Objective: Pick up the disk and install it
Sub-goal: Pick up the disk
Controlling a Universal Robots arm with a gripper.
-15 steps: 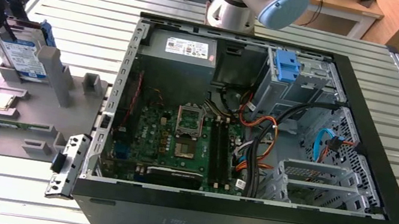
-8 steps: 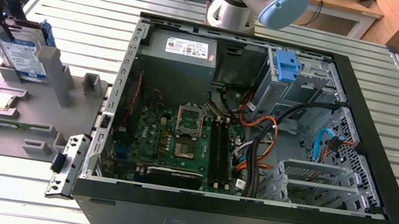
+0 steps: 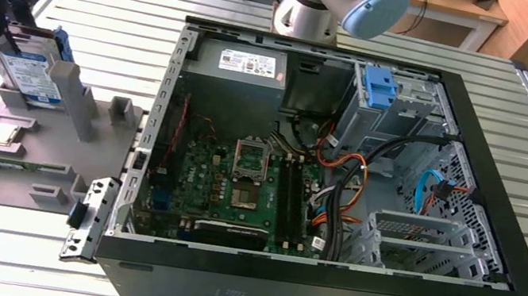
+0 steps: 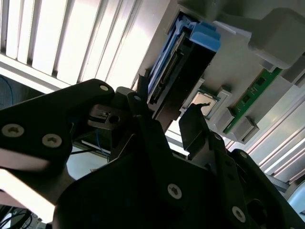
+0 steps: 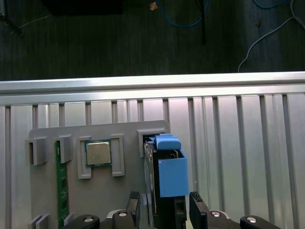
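Note:
The disk [image 3: 36, 83] stands on edge in a slot of the grey holder [image 3: 37, 158], on the exterior view's left. It is a silver drive with a white and blue label and blue rails. My gripper [image 3: 11, 41] hangs just above it. In the first wrist view the disk [image 5: 167, 174] rises between my two black fingers [image 5: 134, 204], one on each side of its end. My gripper [image 5: 164, 212] is open, with slim gaps to the disk. In the second wrist view the disk [image 4: 178, 71] sits just past my gripper [image 4: 164, 114].
The open computer case [image 3: 507, 237] lies at the exterior view's right, with a motherboard [image 3: 236, 184], a grey power supply [image 3: 251, 65] and a blue caddy [image 3: 380, 87] in its drive bay. The holder also carries a processor [image 5: 98, 152] and a green memory stick [image 5: 62, 186].

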